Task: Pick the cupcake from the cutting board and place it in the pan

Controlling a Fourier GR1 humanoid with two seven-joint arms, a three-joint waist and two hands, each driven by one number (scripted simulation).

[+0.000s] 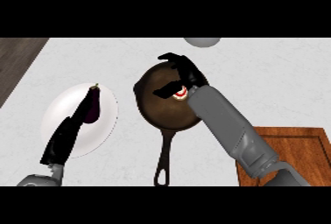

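Resting in the pan (161,114), the cupcake (180,92) is under the open right hand (187,74). The right hand should now move away. The left hand (65,139), fingers straight, lies over the plate (58,109) beside an eggplant (93,105); the board (291,148) sits apart.

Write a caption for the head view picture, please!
Open right hand over the cupcake in the pan.
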